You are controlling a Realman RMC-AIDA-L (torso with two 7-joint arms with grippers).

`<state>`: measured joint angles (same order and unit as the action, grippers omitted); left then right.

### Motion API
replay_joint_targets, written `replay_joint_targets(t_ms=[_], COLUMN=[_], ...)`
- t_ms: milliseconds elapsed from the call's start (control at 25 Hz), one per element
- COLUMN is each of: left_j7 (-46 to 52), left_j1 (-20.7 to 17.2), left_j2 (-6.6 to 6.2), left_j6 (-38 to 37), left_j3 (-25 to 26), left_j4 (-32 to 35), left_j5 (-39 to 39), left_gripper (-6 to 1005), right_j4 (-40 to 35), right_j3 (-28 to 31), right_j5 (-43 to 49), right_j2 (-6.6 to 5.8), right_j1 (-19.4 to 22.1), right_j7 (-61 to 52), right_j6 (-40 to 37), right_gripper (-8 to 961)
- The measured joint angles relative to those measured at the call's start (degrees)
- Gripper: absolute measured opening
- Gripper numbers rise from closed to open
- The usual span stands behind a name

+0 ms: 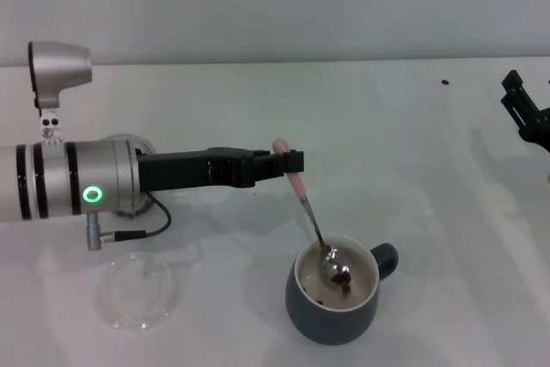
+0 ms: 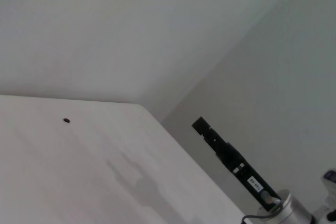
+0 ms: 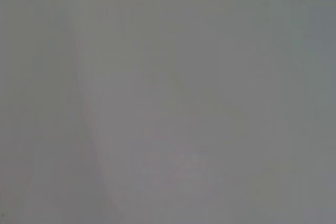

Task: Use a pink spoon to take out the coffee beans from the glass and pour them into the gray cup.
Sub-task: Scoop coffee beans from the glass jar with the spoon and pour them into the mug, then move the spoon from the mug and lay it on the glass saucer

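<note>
Left pincer (image 1: 290, 161) clamped, arm outstretched; right pincer (image 1: 526, 113) parked aside.

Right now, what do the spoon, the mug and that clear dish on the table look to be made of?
The pink spoon, held in the left hand, seems metal with a pale pink, perhaps plastic, handle: its bowl and neck shine. The gray cup looks like glazed ceramic: dark, smooth outside and cream inside. The clear dish looks like glass or clear plastic: the table shows through it.

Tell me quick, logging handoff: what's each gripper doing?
Left gripper: closed on the pink spoon.
Right gripper: parked at the table's right edge.
</note>
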<state>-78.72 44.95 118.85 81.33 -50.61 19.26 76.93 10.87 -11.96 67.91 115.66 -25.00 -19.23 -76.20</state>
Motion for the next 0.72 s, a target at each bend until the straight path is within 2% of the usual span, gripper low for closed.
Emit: replay_joint_targets(t_ms=[440, 600, 720], left_j7=[-2.24, -2.58, -2.58], left_j1=[1.08, -0.23, -2.6], left_j2=[0.18, 0.18, 0.14], left_j6=[-0.94, -0.68, -0.45], left_j3=[-3.56, -3.46, -3.27], left_j4=[2.12, 3.21, 4.69], left_j5=[1.06, 2.74, 6.22], left_gripper=[137, 137, 137], right_j4=[0.15, 0.05, -0.16], right_j3=[0.01, 0.0, 0.01], right_j5=[0.03, 0.03, 0.03], right_j2=[0.0, 0.0, 0.0], right_j1=[0.23, 0.3, 0.31], right_j7=[0.05, 0.06, 0.05], right_j6=[-0.01, -0.01, -0.01], right_gripper=[786, 786, 786])
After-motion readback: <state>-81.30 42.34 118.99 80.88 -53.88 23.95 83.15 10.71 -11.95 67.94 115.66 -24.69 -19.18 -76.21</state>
